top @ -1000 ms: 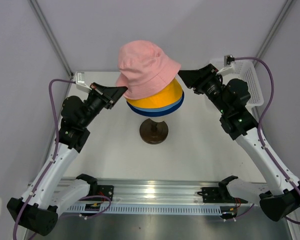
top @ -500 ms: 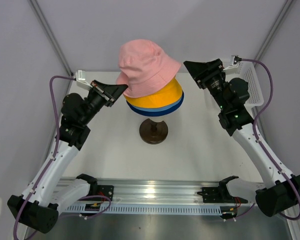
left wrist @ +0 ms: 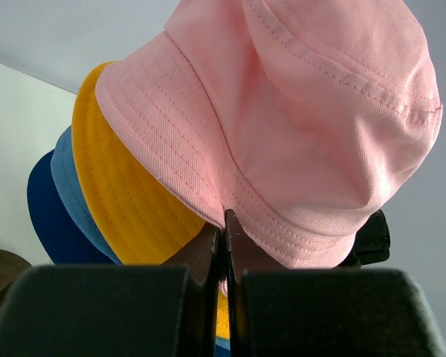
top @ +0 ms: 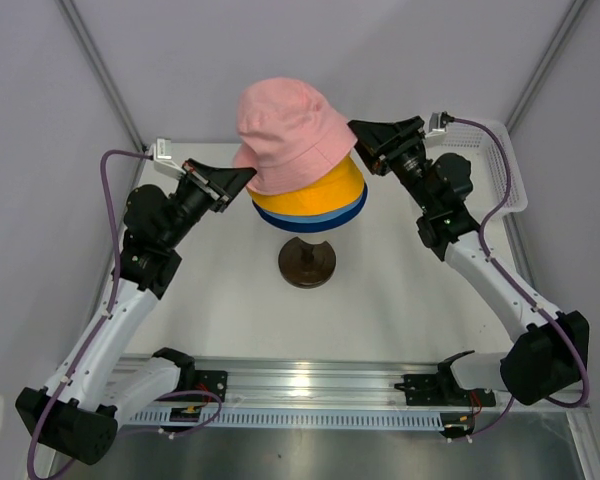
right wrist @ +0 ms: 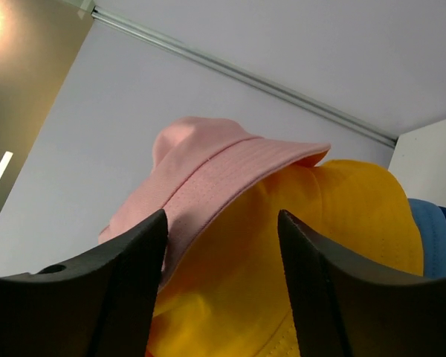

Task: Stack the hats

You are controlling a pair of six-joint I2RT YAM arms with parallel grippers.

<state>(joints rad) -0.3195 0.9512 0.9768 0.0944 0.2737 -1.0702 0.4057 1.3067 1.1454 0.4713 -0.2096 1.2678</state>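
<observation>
**Left gripper pinching the pink brim while the right gripper gapes beside it**

Left gripper (top: 242, 181), at about 9 o'clock from the stack in the top external view, has its jaws pressed together on the lower edge of the pink hat (top: 292, 135); the left wrist view shows the two fingers (left wrist: 217, 256) meeting with the brim fabric caught between them. This grip probably serves to steady or tug the brim down on that side, since the pink hat sits tilted, its crown leaning toward 11 o'clock and its brim lifted clear of the yellow-orange hat (top: 325, 193) on the right.

Right gripper (top: 363, 140), at about 2 o'clock from the stack, is spread wide and holds nothing. In the right wrist view its two fingers (right wrist: 126, 297) frame the raised pink brim (right wrist: 230, 175) and the yellow-orange hat (right wrist: 312, 253) beneath it, which suggests it is lined up to take the brim at that edge; whether it touches fabric cannot be told.

Below the pink hat, the yellow-orange, light blue hat (top: 320, 218) and dark blue hat (top: 315, 226) are nested with only their brims showing as bands. The pile is carried above the table (top: 400, 290) on a stand whose dark round base (top: 307, 262) sits at 6 o'clock under the stack. A white mesh basket (top: 500, 165) lies at 3 o'clock, beyond the right arm.

Judged from this arrangement, all four hats are stacked and only the seating of the top one remains.
</observation>
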